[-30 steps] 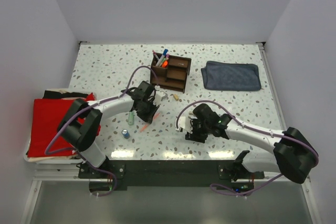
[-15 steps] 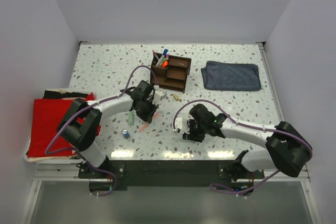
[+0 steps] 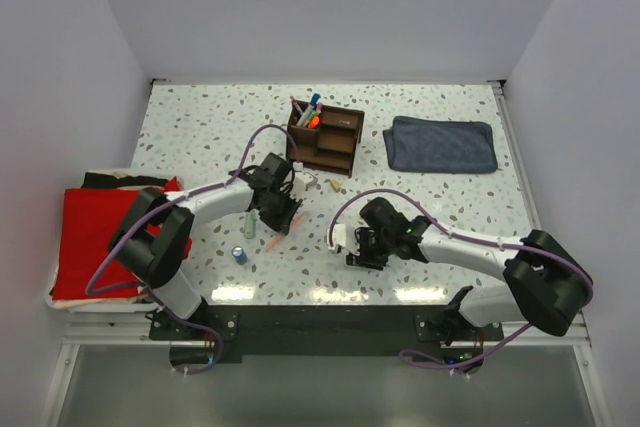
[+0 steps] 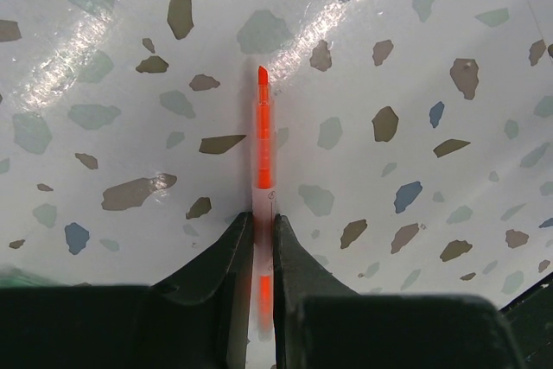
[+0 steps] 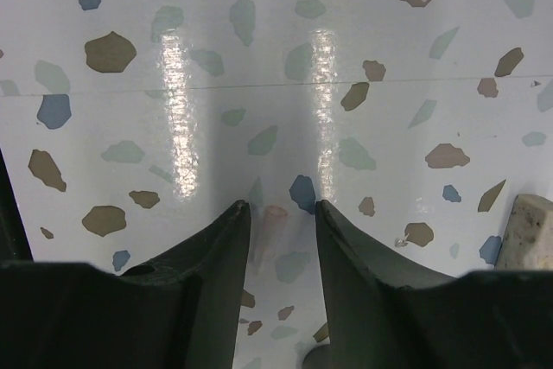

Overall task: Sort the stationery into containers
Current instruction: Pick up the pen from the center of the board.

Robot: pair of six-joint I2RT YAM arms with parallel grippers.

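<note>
At your far left the red cloth (image 3: 100,237) is lying beside the table (image 3: 200,127). Moving right, the blue cylinder (image 3: 240,254) and the pale green tube (image 3: 248,224) are sitting on the speckled top, near your left gripper (image 4: 262,218). That gripper is pinching a thin orange pen (image 4: 262,127), its tip pointing away from the fingers. Beyond it the organizer (image 3: 325,137) is holding several pens (image 3: 308,112) in its far-left compartment. Your right gripper (image 5: 282,206) is hovering over the table with jaws slightly apart, gripping nothing; a pale block (image 5: 534,239) is lying just beyond it
</note>
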